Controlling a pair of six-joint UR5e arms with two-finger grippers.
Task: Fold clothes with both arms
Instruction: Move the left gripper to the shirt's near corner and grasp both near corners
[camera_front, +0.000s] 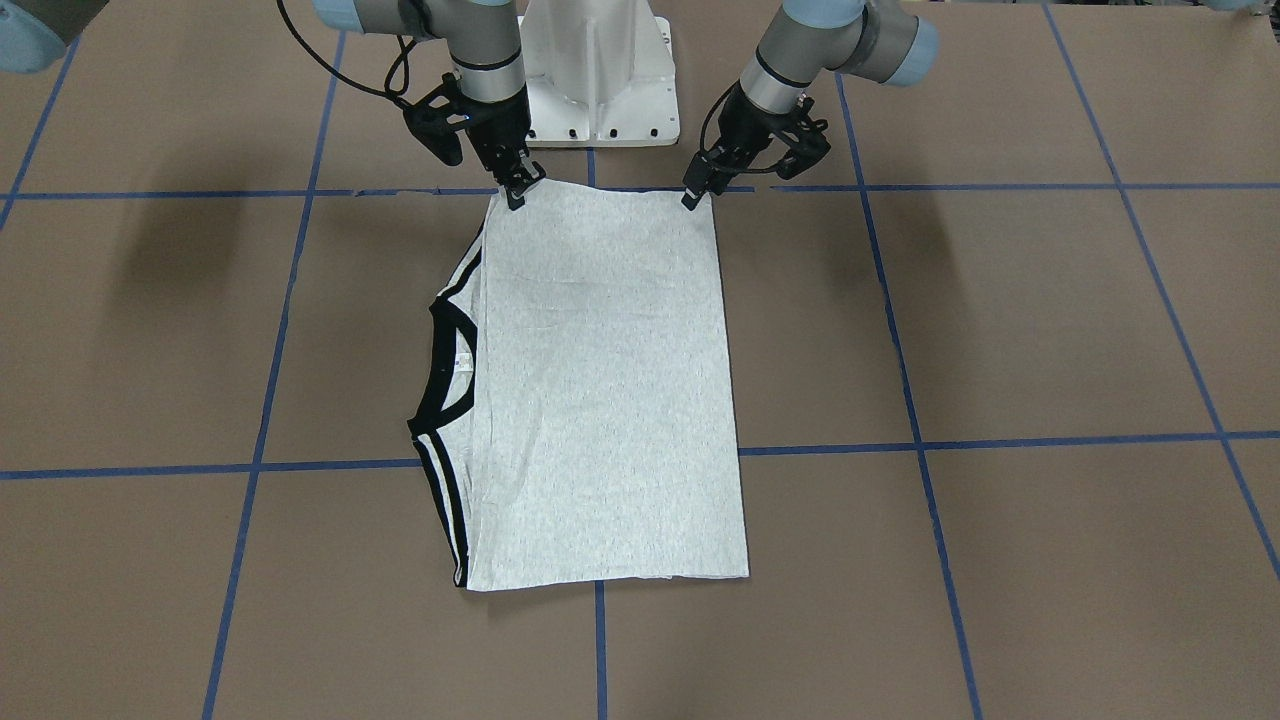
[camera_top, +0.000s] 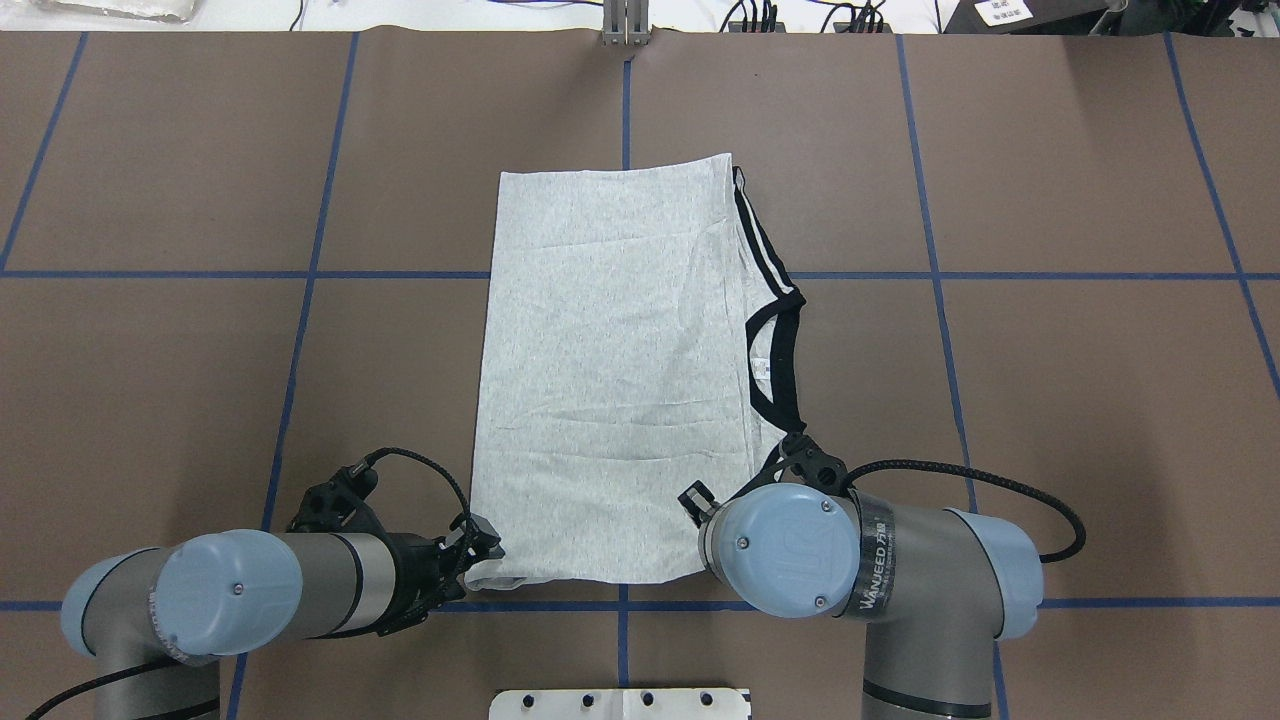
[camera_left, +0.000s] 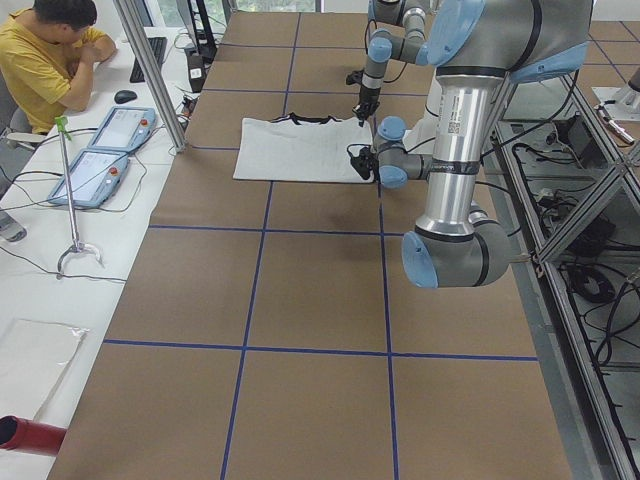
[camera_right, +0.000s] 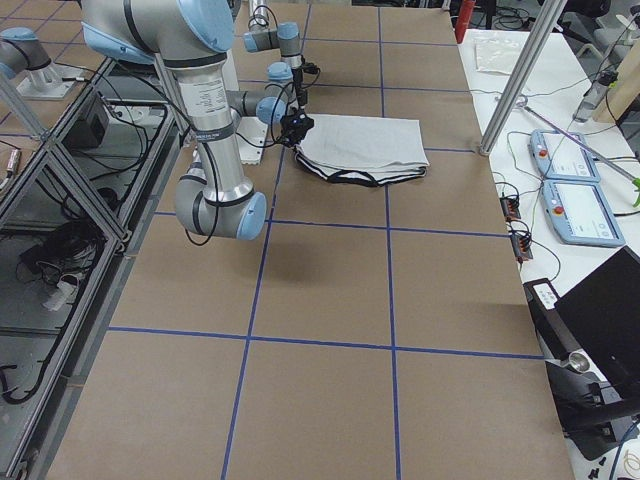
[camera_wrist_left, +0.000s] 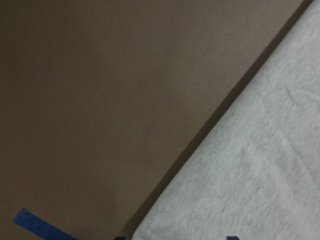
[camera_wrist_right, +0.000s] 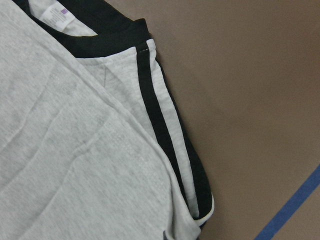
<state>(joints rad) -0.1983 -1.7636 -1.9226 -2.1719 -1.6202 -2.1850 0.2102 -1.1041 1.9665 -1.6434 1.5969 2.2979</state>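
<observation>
The light grey T-shirt (camera_front: 600, 380) lies flat on the table, folded into a rectangle. Its black collar (camera_front: 440, 360) and black shoulder stripes (camera_front: 445, 500) show along the robot's right side. My left gripper (camera_front: 692, 198) is down at the shirt's near-left corner. In the left wrist view two dark fingertips (camera_wrist_left: 230, 238) show slightly apart at the bottom edge, around that corner (camera_wrist_left: 150, 227). My right gripper (camera_front: 519, 192) grips the near-right corner by the striped shoulder (camera_wrist_right: 160, 120). In the overhead view the right wrist (camera_top: 785, 550) hides that gripper.
The brown table (camera_front: 1000, 330) carries a grid of blue tape lines (camera_front: 920, 440). The white pedestal base (camera_front: 600, 90) stands just behind the shirt's near edge. A seated person (camera_left: 45, 60) and two tablets (camera_left: 105, 150) are at a side bench beyond the far edge.
</observation>
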